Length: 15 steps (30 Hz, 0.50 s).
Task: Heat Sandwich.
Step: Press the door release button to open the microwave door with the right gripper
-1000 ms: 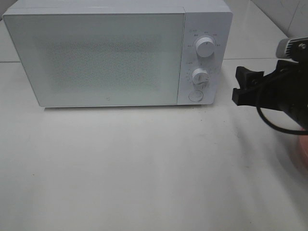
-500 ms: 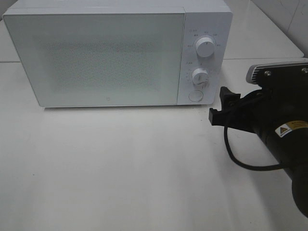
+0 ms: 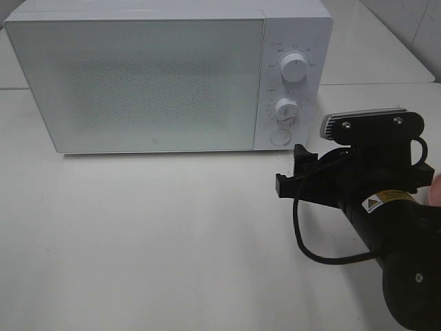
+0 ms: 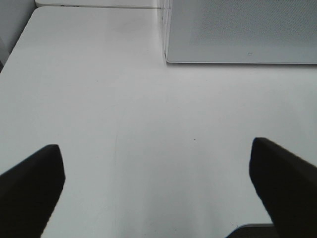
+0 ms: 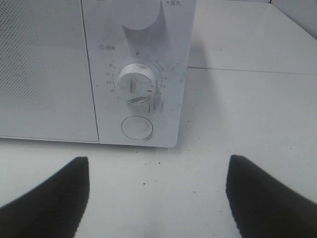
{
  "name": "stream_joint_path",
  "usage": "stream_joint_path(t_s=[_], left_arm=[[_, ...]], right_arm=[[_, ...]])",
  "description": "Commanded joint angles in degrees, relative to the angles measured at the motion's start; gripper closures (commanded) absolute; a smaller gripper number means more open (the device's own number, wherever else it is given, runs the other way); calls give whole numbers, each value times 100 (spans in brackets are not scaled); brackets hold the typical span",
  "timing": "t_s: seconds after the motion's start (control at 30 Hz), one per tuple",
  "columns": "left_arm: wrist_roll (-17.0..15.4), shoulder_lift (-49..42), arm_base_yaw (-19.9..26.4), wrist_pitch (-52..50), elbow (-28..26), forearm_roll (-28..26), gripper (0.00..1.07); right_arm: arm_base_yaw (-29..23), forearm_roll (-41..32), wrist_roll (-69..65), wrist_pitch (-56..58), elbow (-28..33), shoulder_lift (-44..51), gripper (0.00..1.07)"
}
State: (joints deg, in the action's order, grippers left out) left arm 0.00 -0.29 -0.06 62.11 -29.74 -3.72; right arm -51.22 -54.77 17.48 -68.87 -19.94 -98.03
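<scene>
The sandwich is out of view in every frame. The white microwave (image 3: 138, 83) stands at the back of the table with its door shut. My right gripper (image 3: 291, 169) is open and empty, hovering over the table just in front of the microwave's control panel, right of the door. In the right wrist view the open gripper (image 5: 158, 198) faces the timer knob (image 5: 134, 84) and the round button (image 5: 137, 128) below it. The left gripper (image 4: 158, 191) is open over bare table, with the microwave's (image 4: 242, 29) lower front corner ahead of it.
A sliver of something pink (image 3: 435, 194) shows at the right edge behind my right arm. The control panel carries an upper knob (image 3: 294, 67), a lower knob (image 3: 286, 109) and a round button (image 3: 280, 136). White tabletop (image 3: 151, 241) spreads in front of the microwave.
My right arm has swung in from the right edge, leftward and nearer the table's front, ending in front of the control panel. Its jaws stayed open. The microwave has not moved.
</scene>
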Motion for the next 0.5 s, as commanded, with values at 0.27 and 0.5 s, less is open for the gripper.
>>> stream_joint_path(t_s=[0.27,0.5], left_arm=[[0,-97,-6,-80,11,-17,10],[0,-97,-6,-80,11,-17,10]], right_arm=[[-23,-74,-2286,0,-52,-11,37],[-23,-57,-5208,138,-52,-11,47]])
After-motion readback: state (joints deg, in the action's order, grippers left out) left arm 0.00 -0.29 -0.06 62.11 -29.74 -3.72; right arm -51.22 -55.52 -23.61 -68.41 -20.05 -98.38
